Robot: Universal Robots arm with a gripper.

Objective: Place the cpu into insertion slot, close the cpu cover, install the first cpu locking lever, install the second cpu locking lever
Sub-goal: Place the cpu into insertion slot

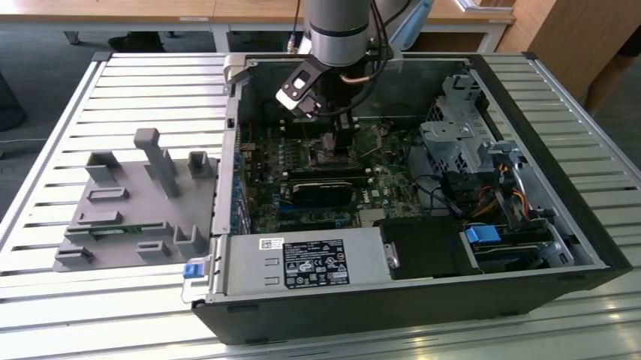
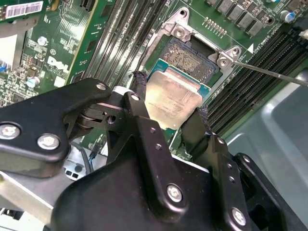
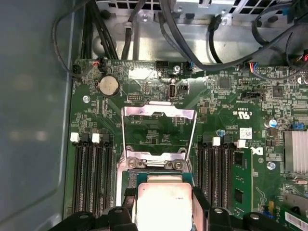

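Note:
My gripper (image 2: 171, 98) is shut on the cpu (image 2: 175, 94), a flat square chip with a pale silver face, one black finger (image 2: 139, 91) on each of two opposite edges. The chip hangs just above the insertion slot (image 2: 190, 60), covering its near part, while the dark recessed centre shows beyond it. In the first wrist view the cpu (image 3: 163, 197) sits between the fingers, and the cpu cover (image 3: 159, 111), a silver frame with a big window, is swung open past the slot. In the exterior view the gripper (image 1: 335, 141) reaches down into the open computer case over the green board.
Long black memory slots (image 3: 94, 173) flank the socket on both sides. A thin metal lever rod (image 2: 269, 73) sticks out beside it. A black block (image 1: 326, 191), the power supply (image 1: 305, 262), the drive cage (image 1: 461, 142) and cables crowd the case. A grey fixture (image 1: 130, 202) lies outside on the slatted table.

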